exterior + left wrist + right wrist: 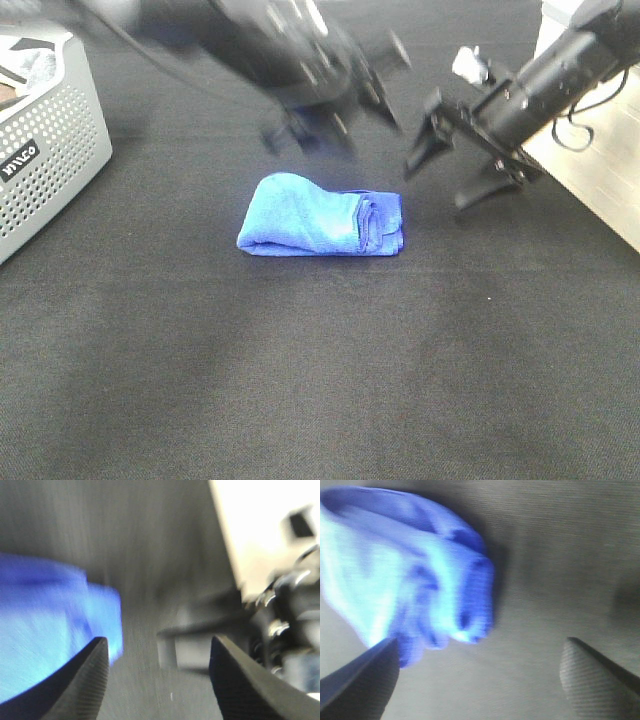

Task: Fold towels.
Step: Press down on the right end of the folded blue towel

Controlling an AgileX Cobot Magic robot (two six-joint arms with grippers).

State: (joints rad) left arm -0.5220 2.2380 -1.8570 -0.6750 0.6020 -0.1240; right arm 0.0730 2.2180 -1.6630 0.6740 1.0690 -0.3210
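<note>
Dark grey cloth covers the bench [330, 380], and right at its middle lies one bright blue terry towel [322, 216], folded into a thick, soft bundle. Its long axis runs left to right across the high view. The rounded, smooth end faces the left side. The stacked, layered edges point right, toward the right arm. In the right wrist view that layered end of the towel [420, 580] shows up close, with several folds bunched on top of one another. The towel lies flat on the bench and nothing is touching it.

Above the far edge of the towel hang the left fingers [283, 135], heavily blurred in the high view. The left wrist view shows two of them [85, 680] spread wide apart, with nothing between them and the towel [45, 630] off to one side. The right fingers [424, 145] hover just off the towel's right end. There are two of them [600, 680], set wide as well, and they grip nothing.

Out at the left edge sits one light grey perforated plastic basket [60, 140], well apart from the towel. One pale panel [600, 190] borders the right side.
</note>
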